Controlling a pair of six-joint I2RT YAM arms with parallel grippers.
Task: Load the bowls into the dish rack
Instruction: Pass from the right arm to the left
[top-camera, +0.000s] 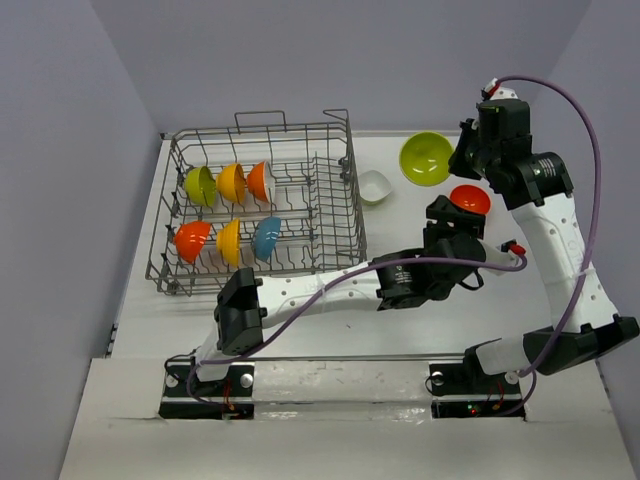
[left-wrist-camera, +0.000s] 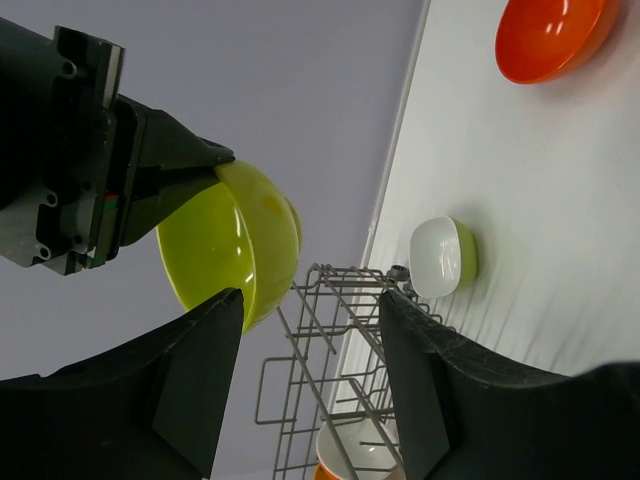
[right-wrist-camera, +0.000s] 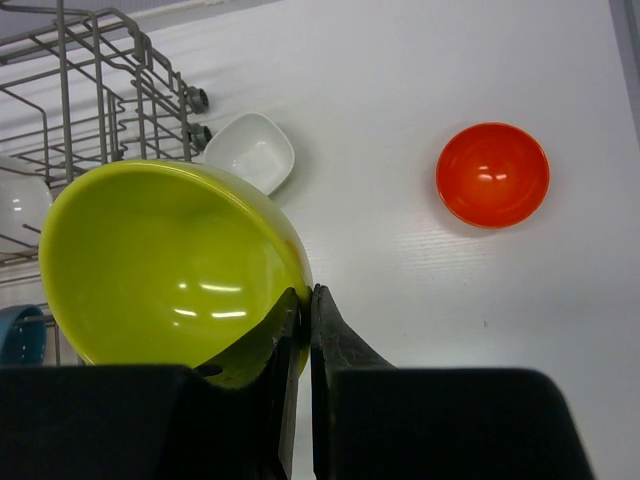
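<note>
My right gripper (top-camera: 464, 160) (right-wrist-camera: 305, 292) is shut on the rim of a lime green bowl (top-camera: 425, 158) (right-wrist-camera: 165, 265) and holds it tilted in the air, right of the dish rack (top-camera: 265, 205). This bowl also shows in the left wrist view (left-wrist-camera: 235, 245). My left gripper (top-camera: 453, 210) (left-wrist-camera: 310, 300) is open and empty, high in the air. A red-orange bowl (top-camera: 470, 199) (left-wrist-camera: 555, 35) (right-wrist-camera: 492, 173) is on the table. A white bowl (top-camera: 374, 186) (left-wrist-camera: 440, 255) (right-wrist-camera: 250, 150) sits by the rack's right corner. The rack holds several bowls on edge: lime green (top-camera: 200, 185), orange-yellow (top-camera: 232, 183), white-and-orange (top-camera: 262, 180), red-orange (top-camera: 192, 240), orange-yellow (top-camera: 230, 240), teal (top-camera: 267, 238).
The rack's right half (top-camera: 325, 200) has bare tines. My left arm (top-camera: 320, 290) stretches across the table in front of the rack. Grey walls close in the table at the back and sides.
</note>
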